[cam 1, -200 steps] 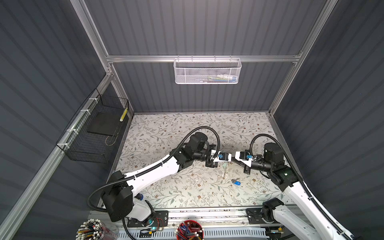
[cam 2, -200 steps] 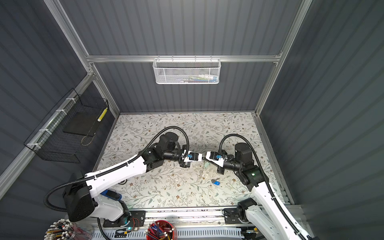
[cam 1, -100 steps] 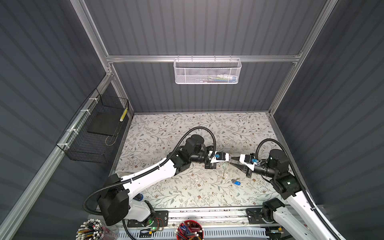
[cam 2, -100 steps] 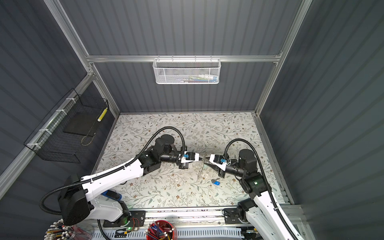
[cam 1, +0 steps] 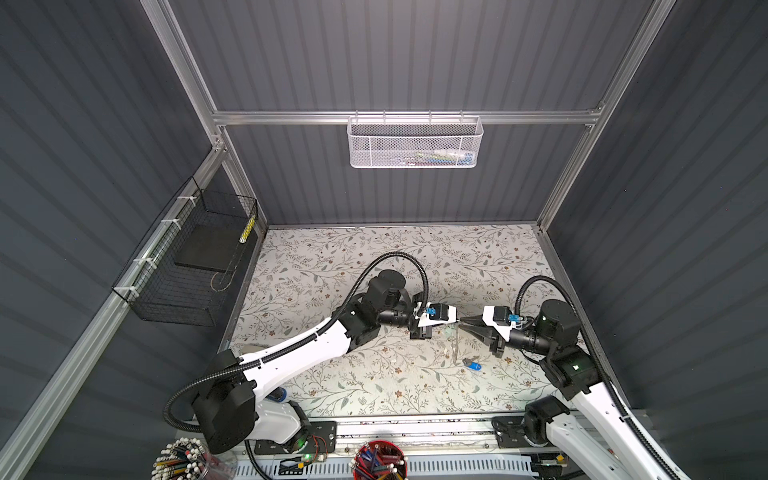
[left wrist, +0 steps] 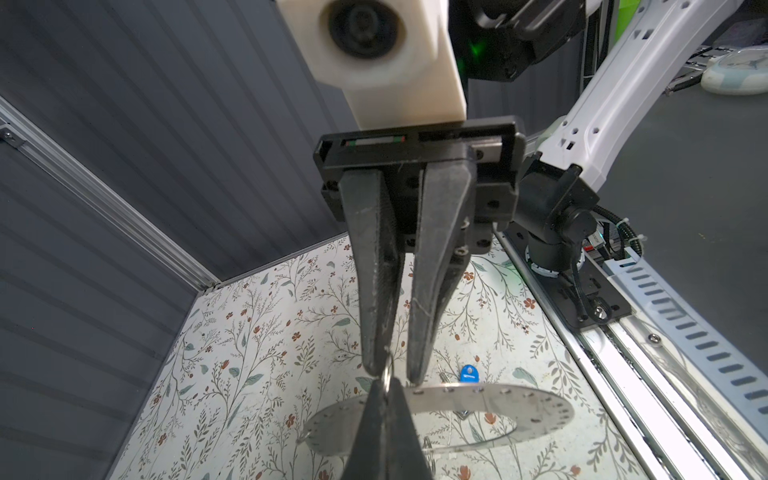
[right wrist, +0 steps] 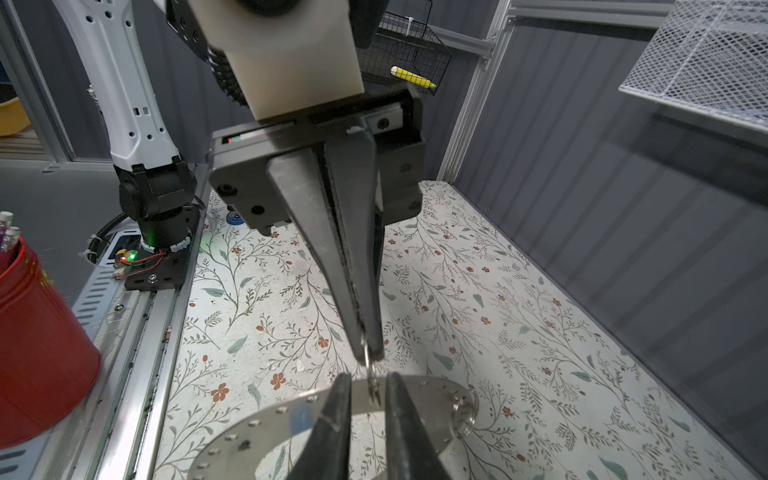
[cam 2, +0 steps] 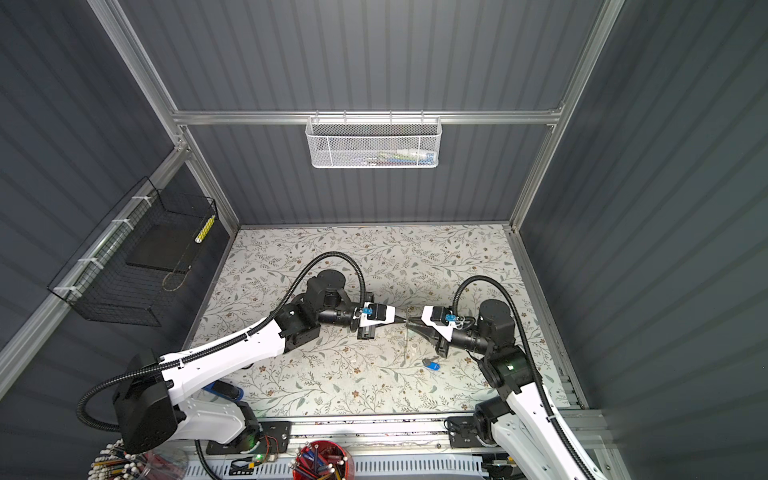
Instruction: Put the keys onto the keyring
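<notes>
Evidently, threading was unfinished: the blue-tagged key (cam 1: pixel 473 366) lay loose on the table (cam 1: pixel 374 257), near the keyring (left wrist: pixel 519 405) hanging edge-on. The left gripper (right wrist: pixel 365 349) pinched a wire loop (left wrist: pixel 387 368); the right gripper (left wrist: pixel 395 374) stood slightly spread.

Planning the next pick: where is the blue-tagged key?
In both top views the blue-tagged key lies on the floral tabletop, right of centre, near the right hand.

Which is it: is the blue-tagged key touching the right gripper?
Apart. Both top views show the blue-tagged key on the table, clear of the right gripper.
</notes>
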`<action>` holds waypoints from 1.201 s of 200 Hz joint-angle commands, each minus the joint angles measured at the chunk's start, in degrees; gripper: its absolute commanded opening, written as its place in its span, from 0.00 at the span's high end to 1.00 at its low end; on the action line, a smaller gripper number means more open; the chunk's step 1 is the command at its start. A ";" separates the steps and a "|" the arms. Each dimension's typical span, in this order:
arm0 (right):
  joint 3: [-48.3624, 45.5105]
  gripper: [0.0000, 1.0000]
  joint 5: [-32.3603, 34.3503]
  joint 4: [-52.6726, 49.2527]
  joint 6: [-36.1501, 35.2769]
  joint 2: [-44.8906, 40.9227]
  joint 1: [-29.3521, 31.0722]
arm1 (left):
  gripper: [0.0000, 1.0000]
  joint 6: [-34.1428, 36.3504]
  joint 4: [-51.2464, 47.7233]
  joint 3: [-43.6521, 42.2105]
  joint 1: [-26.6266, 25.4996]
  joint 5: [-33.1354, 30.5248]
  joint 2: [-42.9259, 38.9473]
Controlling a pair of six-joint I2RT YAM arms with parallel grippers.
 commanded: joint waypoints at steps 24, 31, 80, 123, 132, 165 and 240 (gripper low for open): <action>1.05 0.87 -1.82 1.65 0.79 1.21 -0.19 | 1.00 -1.03 1.91 -0.31 0.33 2.11 -1.49; 1.02 0.89 -1.78 2.05 0.80 1.19 -0.20 | 1.00 -0.92 1.65 -0.24 0.37 2.17 -1.40; 0.98 1.00 -0.91 1.40 -0.03 0.76 -0.20 | 0.86 -1.82 0.59 -0.92 0.38 -2.07 -1.97; 1.49 1.00 2.97 -3.45 -1.53 0.23 -0.20 | 0.42 -8.40 0.41 -3.53 2.07 -13.86 -4.81; 1.87 1.00 3.74 -4.56 -1.63 0.48 -0.20 | 0.32 -11.82 0.06 -3.28 2.39 -19.13 -4.84; 3.18 1.00 6.84 -9.32 -3.08 0.66 -0.20 | 0.14 -20.99 -12.27 4.89 3.23 -33.87 0.39; 9.22 1.00 25.85 -20.61 12.16 -2.90 -0.19 | 0.15 -27.33 -22.83 13.73 3.78 -32.74 11.72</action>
